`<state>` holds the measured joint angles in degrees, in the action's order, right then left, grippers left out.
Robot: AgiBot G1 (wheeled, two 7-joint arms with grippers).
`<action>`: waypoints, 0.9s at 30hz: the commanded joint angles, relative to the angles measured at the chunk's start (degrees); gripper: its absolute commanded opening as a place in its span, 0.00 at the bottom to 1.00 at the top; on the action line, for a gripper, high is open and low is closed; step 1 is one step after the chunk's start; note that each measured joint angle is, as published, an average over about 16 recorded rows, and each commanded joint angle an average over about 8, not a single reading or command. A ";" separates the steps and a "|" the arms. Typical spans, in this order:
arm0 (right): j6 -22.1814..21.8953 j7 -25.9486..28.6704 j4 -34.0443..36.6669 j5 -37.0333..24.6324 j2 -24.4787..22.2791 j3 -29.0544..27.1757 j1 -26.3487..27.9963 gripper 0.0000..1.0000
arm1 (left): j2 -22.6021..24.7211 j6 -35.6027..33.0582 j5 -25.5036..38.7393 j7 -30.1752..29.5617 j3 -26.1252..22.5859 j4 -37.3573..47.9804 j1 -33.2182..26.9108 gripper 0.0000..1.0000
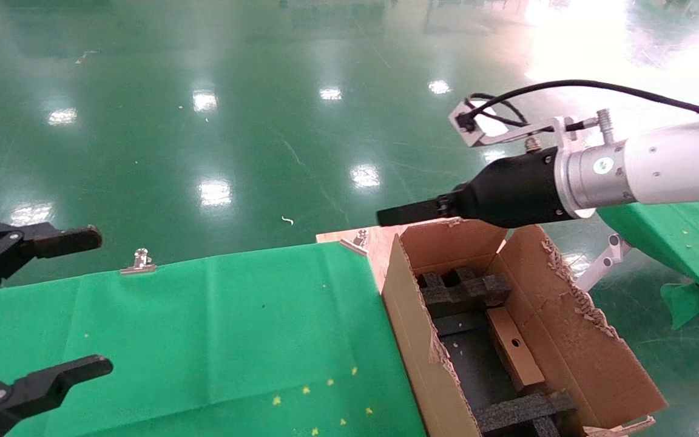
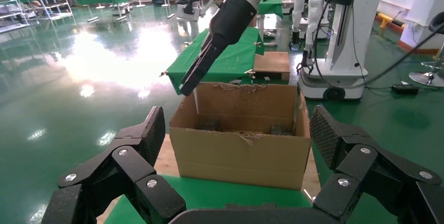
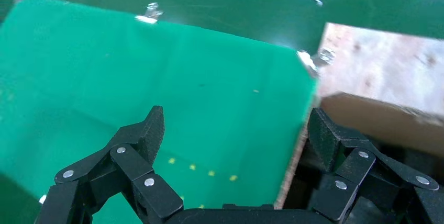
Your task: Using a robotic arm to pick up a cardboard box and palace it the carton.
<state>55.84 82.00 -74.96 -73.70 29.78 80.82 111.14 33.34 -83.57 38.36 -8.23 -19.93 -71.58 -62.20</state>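
Observation:
The carton (image 1: 574, 315) stands open at the table's right end, with ragged flaps and black foam inserts (image 1: 465, 291) inside. The small cardboard box (image 1: 514, 353) lies inside it on the foam, hole face up. The white robotic arm (image 1: 677, 164) reaches in from the right. Its right gripper (image 1: 395, 214) hangs over the carton's far left corner, open and empty, as the right wrist view (image 3: 236, 124) shows. My left gripper (image 1: 91, 302) is open and empty at the left of the table, facing the carton (image 2: 241, 156) in the left wrist view (image 2: 238, 130).
A green cloth (image 1: 216, 328) covers the table, held by metal clips (image 1: 138, 262) at the far edge. A bare wooden board (image 1: 377, 243) shows beside the carton. Another green-covered table (image 1: 683, 237) stands to the right. Other robots (image 2: 340, 35) stand beyond the carton.

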 commanded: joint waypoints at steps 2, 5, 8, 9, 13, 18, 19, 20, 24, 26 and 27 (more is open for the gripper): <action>1.70 -4.05 0.08 1.81 0.30 -3.68 -2.82 1.00 | 0.00 0.00 0.00 0.00 0.00 0.00 0.00 1.00; 3.41 -8.15 0.16 3.64 0.60 -7.41 -5.67 1.00 | 0.00 0.00 0.00 0.00 0.00 0.00 0.00 1.00; 5.13 -12.23 0.24 5.47 0.90 -11.13 -8.51 1.00 | 0.00 0.00 0.00 0.00 0.00 0.00 0.00 1.00; 5.70 -13.61 0.26 6.08 1.00 -12.37 -9.47 1.00 | 0.00 0.00 0.00 0.00 0.00 0.00 0.00 1.00; 8.00 -19.09 0.37 8.53 1.40 -17.36 -13.28 1.00 | 0.00 0.00 0.00 0.00 0.00 0.00 0.00 1.00; 10.85 -25.89 0.50 11.57 1.90 -23.54 -18.01 1.00 | 0.00 0.00 0.00 0.00 -0.01 0.00 0.00 1.00; 11.42 -27.27 0.53 12.19 2.01 -24.80 -18.98 1.00 | 0.00 0.00 0.00 0.00 -0.01 0.00 0.00 1.00; 11.98 -28.60 0.55 12.78 2.10 -26.01 -19.90 1.00 | 0.00 0.00 0.00 0.00 -0.01 0.00 0.00 1.00; 14.28 -34.08 0.66 15.23 2.51 -30.99 -23.72 1.00 | 0.00 0.00 -0.01 0.00 -0.01 0.00 0.00 1.00; 15.42 -36.80 0.71 16.45 2.71 -33.47 -25.61 1.00 | 0.00 0.00 -0.01 0.00 -0.01 0.00 0.00 1.00; 16.00 -38.18 0.74 17.06 2.81 -34.73 -26.57 1.00 | 0.00 0.00 -0.01 0.00 -0.01 0.00 0.00 1.00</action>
<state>71.84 43.82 -74.22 -56.64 32.59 46.09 84.57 33.34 -83.56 38.36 -8.22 -19.94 -71.58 -62.20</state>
